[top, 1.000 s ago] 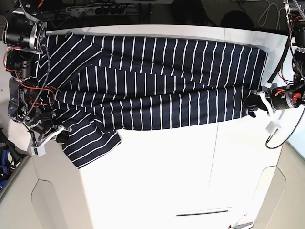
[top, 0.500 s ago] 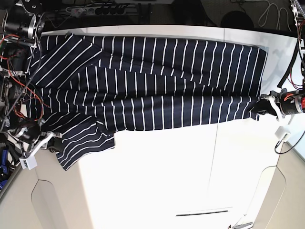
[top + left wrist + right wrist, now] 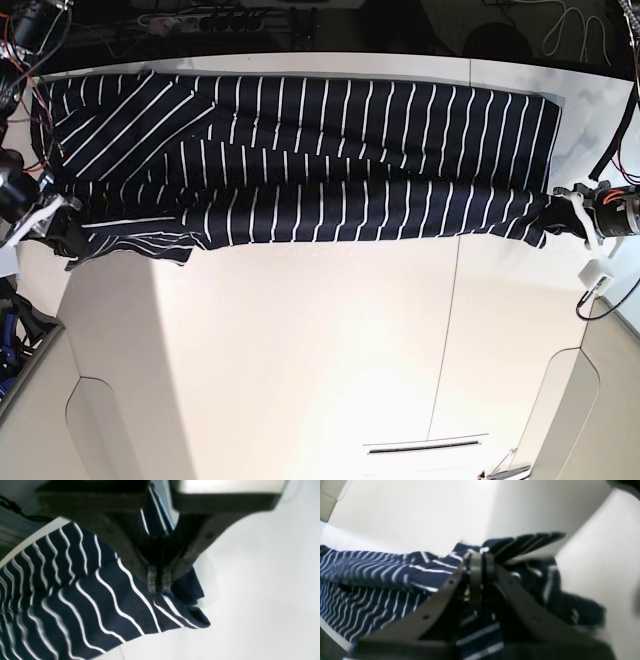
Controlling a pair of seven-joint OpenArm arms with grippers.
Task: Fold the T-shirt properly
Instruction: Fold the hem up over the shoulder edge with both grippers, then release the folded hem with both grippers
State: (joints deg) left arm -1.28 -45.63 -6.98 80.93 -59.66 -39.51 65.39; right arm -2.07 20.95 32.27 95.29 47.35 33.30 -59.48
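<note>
- Left wrist: your left pincer [image 3: 158, 586] is pinching a corner of the T-shirt [image 3: 82, 597] over the white desk [image 3: 262, 585]
- Right wrist: your right pincer [image 3: 478, 562] is clamped on bunched fabric
- Base: the shirt lies stretched across the desk's far half between both pincers

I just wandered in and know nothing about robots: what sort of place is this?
Probably a robotics lab bench. Two wired robot grippers, the left gripper and the right gripper, pinch a striped T-shirt on a white table, with a power strip behind.
</note>
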